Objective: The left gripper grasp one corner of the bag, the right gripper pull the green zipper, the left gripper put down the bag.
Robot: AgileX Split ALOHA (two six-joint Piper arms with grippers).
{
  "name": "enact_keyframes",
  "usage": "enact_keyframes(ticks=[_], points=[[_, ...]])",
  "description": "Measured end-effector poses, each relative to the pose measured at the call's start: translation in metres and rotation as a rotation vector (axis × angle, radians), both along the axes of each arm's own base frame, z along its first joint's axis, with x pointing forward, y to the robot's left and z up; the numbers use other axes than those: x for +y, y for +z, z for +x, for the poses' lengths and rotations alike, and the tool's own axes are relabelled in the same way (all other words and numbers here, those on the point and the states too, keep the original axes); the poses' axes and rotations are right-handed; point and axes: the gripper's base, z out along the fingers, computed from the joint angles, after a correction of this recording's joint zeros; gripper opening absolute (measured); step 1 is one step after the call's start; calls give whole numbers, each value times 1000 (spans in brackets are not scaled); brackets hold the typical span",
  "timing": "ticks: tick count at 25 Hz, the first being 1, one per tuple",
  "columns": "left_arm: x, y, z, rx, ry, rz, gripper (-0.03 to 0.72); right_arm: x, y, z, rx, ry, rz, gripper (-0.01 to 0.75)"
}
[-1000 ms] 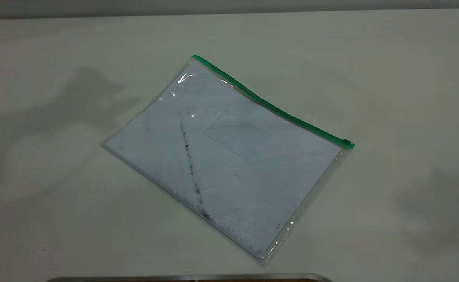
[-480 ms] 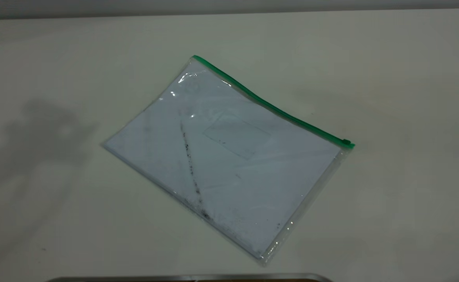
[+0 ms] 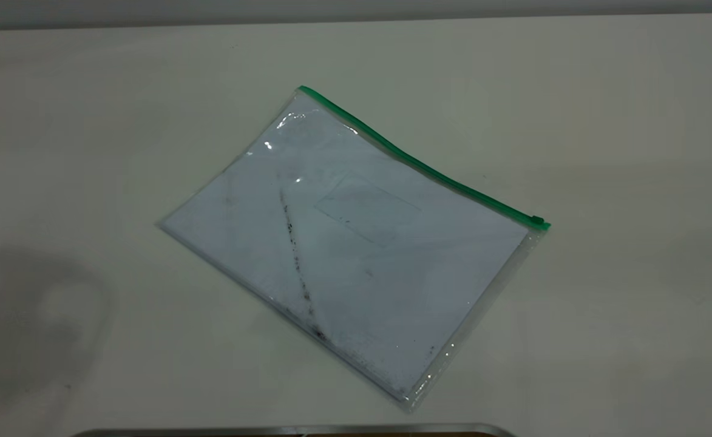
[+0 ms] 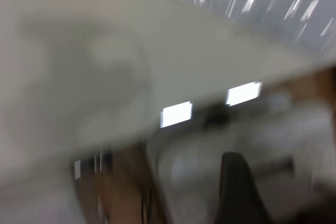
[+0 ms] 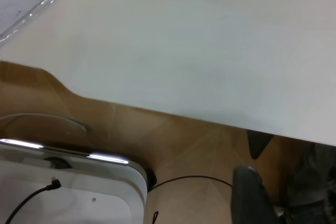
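- Clear flat plastic bag, white paper inside, lies mid-table, untouched; looks light, floppy, slick.
- Green zipper along far edge, slider at right end; best hold: a corner.
- Left gripper, right gripper: beyond the table's near edge; opening cannot be told.

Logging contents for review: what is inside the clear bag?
White paper fills the bag, crossed by a dark diagonal smudge line. Whether more sheets lie beneath is hidden.
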Motion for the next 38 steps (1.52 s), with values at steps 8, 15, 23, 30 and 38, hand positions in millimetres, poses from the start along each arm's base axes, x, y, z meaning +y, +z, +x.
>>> enact_keyframes(ticks=[8,15,23,30,38], points=[[16,-66,-92,132,101,167,497,0,0,0,0,-4,2,377],[21,-49,-126,-164,187,188,497,0,0,0,-1,-4,2,377],[22,-32,-174,-516,222,150,497,0,0,0,-2,-5,3,377],[23,-31,-211,-768,244,120,497,-3,8,-15,-121,-31,26,376],[23,-32,-214,-778,254,123,497,-10,19,-68,-481,-100,60,376]])
